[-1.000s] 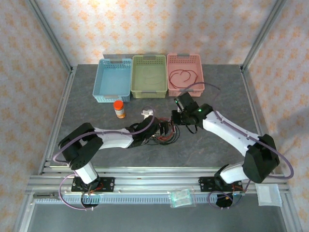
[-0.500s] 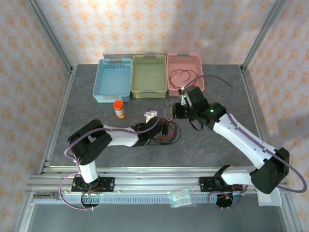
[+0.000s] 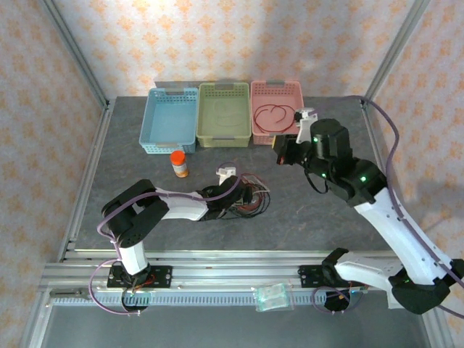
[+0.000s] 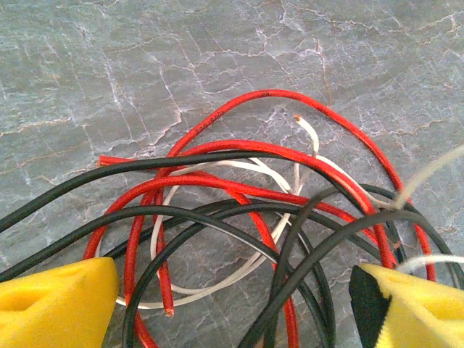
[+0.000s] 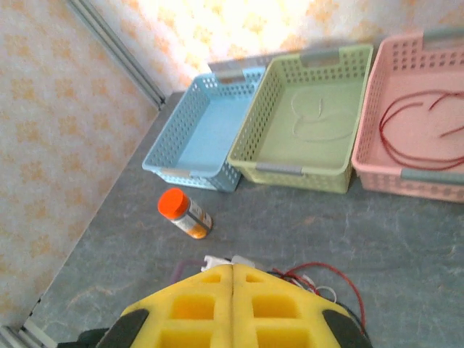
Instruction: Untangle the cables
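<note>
A tangle of red, black and white cables (image 3: pixel 248 200) (image 4: pixel 239 196) lies on the grey table, right of centre. My left gripper (image 3: pixel 236 194) (image 4: pixel 239 322) sits low over it, open, its yellow pads (image 4: pixel 58 304) wide apart with several strands lying between them. My right gripper (image 3: pixel 280 154) (image 5: pixel 232 274) hangs raised in front of the pink basket, above and right of the pile, shut, with nothing showing between its pads. Dark red cables lie looped in the pink basket. A red loop of the pile (image 5: pixel 330 279) peeks past the right pads.
Blue basket (image 3: pixel 172 139), green basket (image 3: pixel 223 138) with a pale thin wire (image 5: pixel 315 122), and pink basket (image 3: pixel 278 136) stand in a row at the back. An orange-capped bottle (image 3: pixel 179 164) (image 5: pixel 185 212) stands left of the pile. My left gripper's white camera mount sits by it.
My right arm has lifted and swung back to the right, away from the pile, still shut. The left gripper stays over the tangle, its jaws slightly narrower.
</note>
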`<state>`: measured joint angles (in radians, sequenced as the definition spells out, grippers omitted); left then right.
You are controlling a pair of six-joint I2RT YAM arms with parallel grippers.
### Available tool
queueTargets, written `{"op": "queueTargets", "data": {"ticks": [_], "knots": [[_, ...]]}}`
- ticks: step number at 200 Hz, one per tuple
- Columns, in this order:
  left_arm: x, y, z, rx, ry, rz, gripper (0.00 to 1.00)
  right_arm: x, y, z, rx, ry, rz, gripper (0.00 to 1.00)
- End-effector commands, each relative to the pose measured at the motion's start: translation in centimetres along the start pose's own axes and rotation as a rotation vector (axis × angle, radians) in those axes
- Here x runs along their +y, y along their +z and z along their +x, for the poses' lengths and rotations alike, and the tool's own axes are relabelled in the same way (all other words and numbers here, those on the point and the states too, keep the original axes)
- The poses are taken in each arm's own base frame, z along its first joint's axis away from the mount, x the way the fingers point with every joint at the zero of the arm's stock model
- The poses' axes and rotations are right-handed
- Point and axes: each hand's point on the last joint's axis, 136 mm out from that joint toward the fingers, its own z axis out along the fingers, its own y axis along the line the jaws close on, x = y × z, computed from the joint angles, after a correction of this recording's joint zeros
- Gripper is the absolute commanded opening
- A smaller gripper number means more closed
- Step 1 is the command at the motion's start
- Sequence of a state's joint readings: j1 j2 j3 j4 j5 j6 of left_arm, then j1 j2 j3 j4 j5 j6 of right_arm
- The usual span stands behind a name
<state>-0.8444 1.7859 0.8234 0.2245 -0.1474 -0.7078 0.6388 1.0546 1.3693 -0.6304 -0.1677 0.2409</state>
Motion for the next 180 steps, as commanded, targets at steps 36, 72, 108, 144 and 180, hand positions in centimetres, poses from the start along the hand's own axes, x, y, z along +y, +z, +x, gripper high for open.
{"op": "queueTargets", "data": {"ticks": [36,72,108,144,180], "knots": [[3.4,0.6,3.6,0.085,0.003,-0.094,0.84,-1.0,-2.7,-2.6,-0.082,-0.065,0.097,0.0],[3.4,0.5,3.4,0.081,0.013,-0.101,0.84,-6.1,1.8,2.5,0.062,-0.036,0.318,0.22],[3.4,0.4,3.5,0.08,0.01,-0.094,0.84,-8.5,6.9,8.1,0.205,0.122,0.358,0.46],[3.1,0.2,3.5,0.068,-0.009,-0.063,0.84,-10.0,12.2,12.6,0.339,0.216,0.355,0.46],[3.0,-0.1,3.4,0.055,-0.019,-0.035,0.83,-11.8,17.0,16.5,0.502,0.209,0.37,0.46]]}}
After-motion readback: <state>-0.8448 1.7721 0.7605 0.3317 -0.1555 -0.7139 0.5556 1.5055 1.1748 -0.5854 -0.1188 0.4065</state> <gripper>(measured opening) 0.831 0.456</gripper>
